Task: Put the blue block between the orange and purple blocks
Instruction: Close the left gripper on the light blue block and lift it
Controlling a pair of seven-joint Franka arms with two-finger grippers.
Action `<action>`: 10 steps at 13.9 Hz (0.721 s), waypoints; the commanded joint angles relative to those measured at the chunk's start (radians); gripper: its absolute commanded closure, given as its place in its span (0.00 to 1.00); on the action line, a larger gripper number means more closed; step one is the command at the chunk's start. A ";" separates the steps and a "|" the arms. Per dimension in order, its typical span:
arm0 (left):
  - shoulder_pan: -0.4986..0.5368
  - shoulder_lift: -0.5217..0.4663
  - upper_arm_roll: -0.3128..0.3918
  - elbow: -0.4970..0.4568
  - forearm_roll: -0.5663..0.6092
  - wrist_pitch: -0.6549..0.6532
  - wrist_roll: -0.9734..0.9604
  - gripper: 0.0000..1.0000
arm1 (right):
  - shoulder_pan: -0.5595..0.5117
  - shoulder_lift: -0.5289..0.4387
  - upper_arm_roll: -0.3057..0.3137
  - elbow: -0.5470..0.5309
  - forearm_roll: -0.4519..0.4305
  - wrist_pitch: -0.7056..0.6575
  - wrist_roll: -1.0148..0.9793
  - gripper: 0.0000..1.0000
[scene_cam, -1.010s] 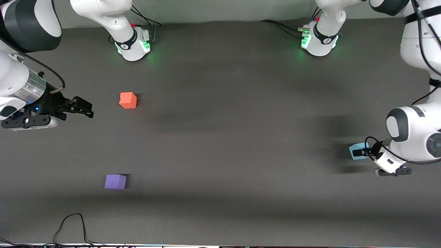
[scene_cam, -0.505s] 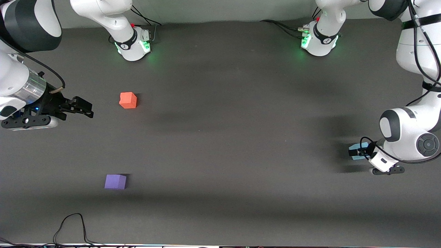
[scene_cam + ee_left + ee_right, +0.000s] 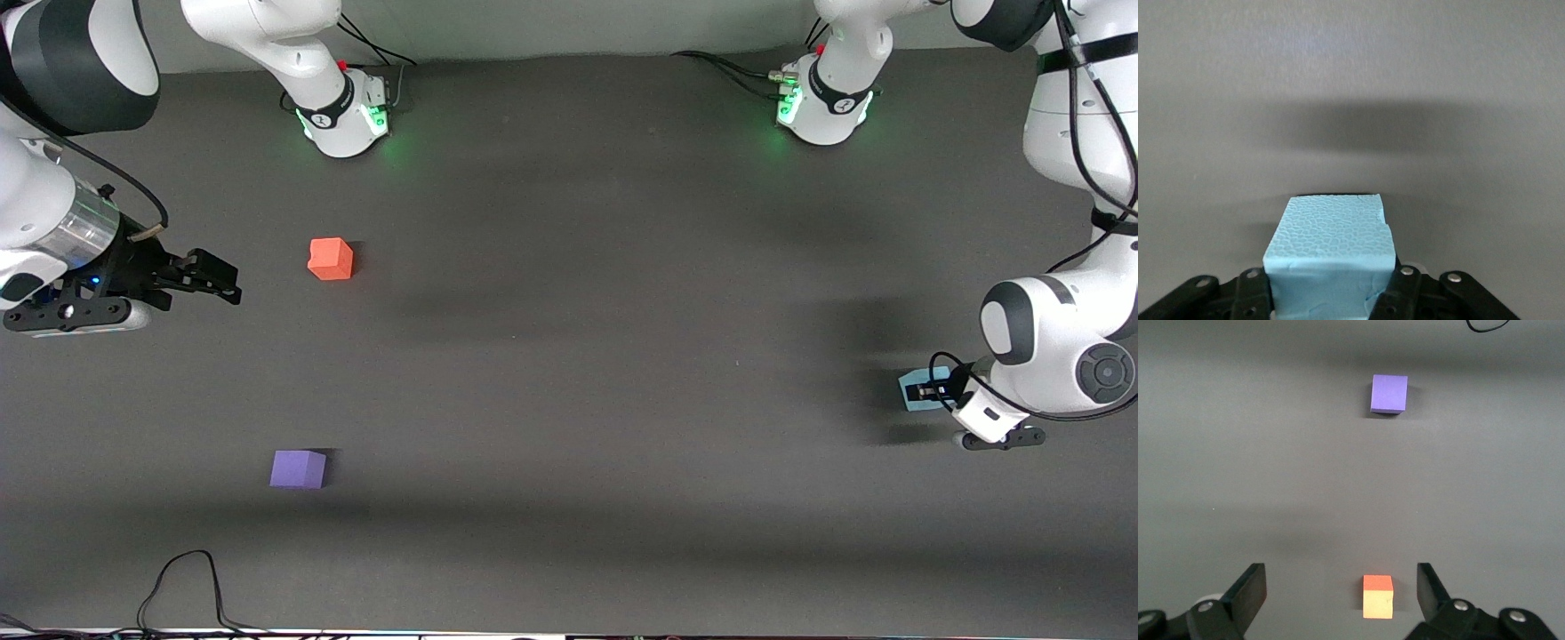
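Note:
The blue block (image 3: 912, 388) is at the left arm's end of the table, between the fingers of my left gripper (image 3: 931, 392). In the left wrist view the block (image 3: 1331, 230) fills the gap and both fingers press its sides; the left gripper (image 3: 1333, 285) is shut on it. The orange block (image 3: 330, 259) and the purple block (image 3: 298, 468) sit apart toward the right arm's end, the purple one nearer the front camera. My right gripper (image 3: 224, 283) is open and empty, beside the orange block. The right wrist view shows the orange block (image 3: 1378, 597), the purple block (image 3: 1389, 393) and the open right gripper (image 3: 1341, 590).
The dark grey table (image 3: 569, 356) stretches between the blue block and the other two cubes. A black cable (image 3: 182, 578) loops at the table's front edge near the purple block. Both arm bases stand along the table's back edge.
The left arm's wrist and elbow have shifted slightly toward the table's middle, the blue block staying between the fingers. The right arm has not moved.

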 commanded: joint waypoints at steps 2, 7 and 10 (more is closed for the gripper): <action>-0.007 -0.218 -0.003 -0.025 -0.001 -0.264 -0.089 0.74 | 0.003 0.000 -0.004 0.003 0.000 0.005 0.011 0.00; -0.069 -0.501 -0.004 0.006 0.004 -0.579 -0.115 0.75 | 0.003 0.002 -0.004 0.003 0.000 0.005 0.009 0.00; -0.083 -0.573 -0.014 0.010 -0.002 -0.656 -0.130 0.75 | 0.003 0.002 -0.004 0.003 0.000 0.005 0.009 0.00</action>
